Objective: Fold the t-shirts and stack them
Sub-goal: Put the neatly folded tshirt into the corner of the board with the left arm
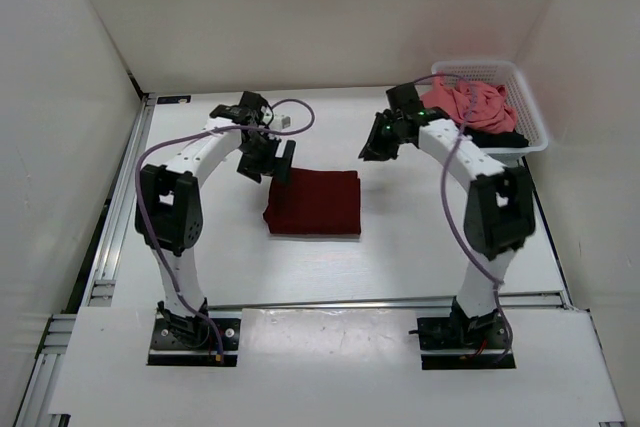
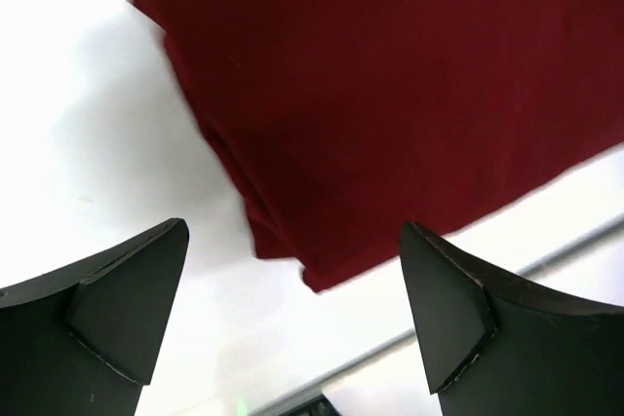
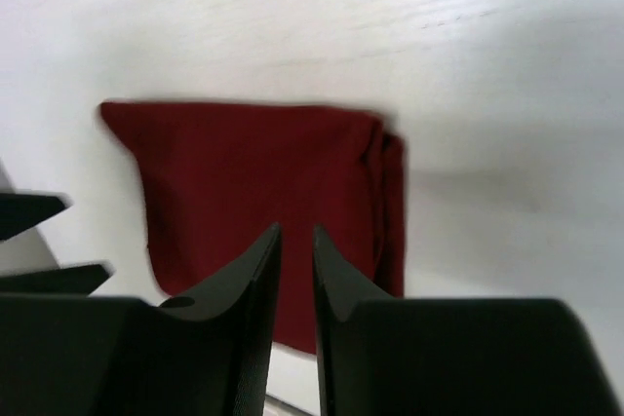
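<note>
The maroon shirt (image 1: 313, 203) lies folded in a neat rectangle in the middle of the surface (image 1: 400, 267). The left end effector (image 1: 270, 163) hovers over its back left corner, fingers spread wide and empty. The right end effector (image 1: 376, 147) hangs near the back right corner, fingers a slit apart, gripping nothing. The left should probably go down and close on the fold's left edge while the right moves away toward the basket side. The pink shirt (image 1: 470, 102) and black shirt (image 1: 497, 137) sit in the basket (image 1: 535, 112) at back right. Bare surface in front of the fold leaves room for spreading.
</note>
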### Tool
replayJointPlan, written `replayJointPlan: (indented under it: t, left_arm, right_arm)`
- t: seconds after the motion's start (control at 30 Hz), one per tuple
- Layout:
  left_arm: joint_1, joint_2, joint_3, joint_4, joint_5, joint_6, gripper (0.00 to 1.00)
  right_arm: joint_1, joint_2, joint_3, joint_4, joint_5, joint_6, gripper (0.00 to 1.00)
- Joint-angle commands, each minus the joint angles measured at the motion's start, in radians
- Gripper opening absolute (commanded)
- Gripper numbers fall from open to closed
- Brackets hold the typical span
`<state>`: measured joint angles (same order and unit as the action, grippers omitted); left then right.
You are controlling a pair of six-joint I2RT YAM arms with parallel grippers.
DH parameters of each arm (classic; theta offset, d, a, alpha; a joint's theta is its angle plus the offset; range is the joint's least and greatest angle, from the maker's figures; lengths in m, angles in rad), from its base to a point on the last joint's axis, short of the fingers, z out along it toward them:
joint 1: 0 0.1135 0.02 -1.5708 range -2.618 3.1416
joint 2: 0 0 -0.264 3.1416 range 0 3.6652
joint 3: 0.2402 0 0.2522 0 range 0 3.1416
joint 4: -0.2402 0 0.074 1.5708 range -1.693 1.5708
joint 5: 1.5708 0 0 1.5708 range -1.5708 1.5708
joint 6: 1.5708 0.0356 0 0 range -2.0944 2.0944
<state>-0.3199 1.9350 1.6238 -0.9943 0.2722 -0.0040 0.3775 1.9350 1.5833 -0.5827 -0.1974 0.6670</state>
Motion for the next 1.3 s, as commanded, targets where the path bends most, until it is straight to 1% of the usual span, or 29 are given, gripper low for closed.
replayJointPlan:
  t: [0.0, 0.07, 0.1, 0.2, 0.27, 0.33, 0.37, 0.4, 0.43, 0.53, 0.57, 0.6, 0.63, 0.7, 0.8, 0.93, 0.97, 1.03, 1.07, 1.1, 1.17, 1.23, 1.27]
  left_arm:
    - [-0.025, 0.005, -0.076, -0.056, 0.11, 0.004, 1.0]
    - [-0.038, 0.04, -0.104, -0.056, 0.092, 0.004, 1.0]
    - [-0.038, 0.053, -0.114, -0.043, 0.029, 0.004, 1.0]
    - [-0.038, 0.094, -0.114, -0.02, -0.05, 0.004, 1.0]
    - [-0.038, 0.129, -0.066, -0.02, -0.042, 0.004, 1.0]
    - [-0.038, 0.157, -0.033, -0.059, -0.019, 0.004, 0.96]
    - [-0.038, 0.171, -0.022, -0.069, -0.019, 0.004, 0.91]
    - [-0.038, 0.194, -0.013, -0.079, 0.005, 0.004, 0.82]
    - [-0.038, 0.203, -0.013, -0.099, 0.06, 0.004, 0.65]
    - [-0.038, 0.216, -0.022, -0.112, 0.117, 0.004, 0.4]
    - [-0.038, 0.225, -0.022, -0.121, 0.117, 0.004, 0.2]
    - [-0.038, 0.225, -0.022, -0.121, 0.117, 0.004, 0.13]
    - [-0.038, 0.225, -0.013, -0.121, 0.107, 0.004, 0.1]
    - [-0.01, 0.225, 0.008, -0.141, 0.107, 0.004, 0.1]
    - [0.005, 0.225, 0.06, -0.141, 0.064, 0.004, 0.1]
    - [0.082, 0.265, 0.174, -0.178, 0.052, 0.004, 0.1]
    - [0.123, 0.298, 0.244, -0.178, 0.051, 0.004, 0.1]
    - [0.166, 0.337, 0.33, -0.199, -0.016, 0.004, 0.1]
    - [0.204, 0.372, 0.414, -0.199, -0.045, 0.004, 0.1]
    - [0.223, 0.387, 0.451, -0.199, -0.112, 0.004, 0.1]
    - [0.275, 0.424, 0.528, -0.172, -0.169, 0.004, 0.1]
    - [0.314, 0.435, 0.541, -0.112, -0.231, 0.004, 0.1]
    - [0.332, 0.435, 0.541, -0.084, -0.252, 0.004, 0.1]
  right_arm:
    - [0.017, -0.177, -0.097, -0.028, 0.045, -0.056, 0.23]
    - [0.026, -0.269, -0.19, -0.028, 0.056, -0.066, 0.23]
    - [0.026, -0.33, -0.221, -0.037, 0.056, -0.066, 0.23]
    - [0.026, -0.418, -0.311, -0.037, 0.056, -0.066, 0.24]
    - [0.026, -0.487, -0.338, -0.049, 0.056, -0.084, 0.24]
    - [0.035, -0.542, -0.362, -0.084, 0.07, -0.098, 0.24]
    - [0.035, -0.562, -0.362, -0.085, 0.07, -0.098, 0.24]
    - [0.035, -0.596, -0.377, -0.098, 0.087, -0.109, 0.24]
    - [0.035, -0.613, -0.388, -0.111, 0.096, -0.124, 0.24]
    - [0.008, -0.666, -0.388, -0.132, 0.107, -0.156, 0.24]
    - [-0.003, -0.676, -0.388, -0.132, 0.119, -0.176, 0.27]
    - [-0.027, -0.689, -0.378, -0.144, 0.119, -0.187, 0.27]
    - [-0.041, -0.689, -0.361, -0.144, 0.119, -0.196, 0.28]
    - [-0.077, -0.689, -0.342, -0.157, 0.119, -0.21, 0.28]
    - [-0.106, -0.676, -0.313, -0.157, 0.119, -0.221, 0.29]
    - [-0.127, -0.614, -0.255, -0.147, 0.137, -0.23, 0.29]
    - [-0.127, -0.582, -0.225, -0.138, 0.138, -0.23, 0.29]
    - [-0.127, -0.545, -0.189, -0.138, 0.16, -0.23, 0.29]
    - [-0.127, -0.507, -0.151, -0.138, 0.161, -0.23, 0.29]
    - [-0.127, -0.489, -0.131, -0.138, 0.161, -0.23, 0.29]
    - [-0.127, -0.428, -0.073, -0.138, 0.161, -0.23, 0.29]
    - [-0.137, -0.383, -0.025, -0.175, 0.161, -0.23, 0.29]
    - [-0.137, -0.336, 0.001, -0.189, 0.148, -0.243, 0.29]
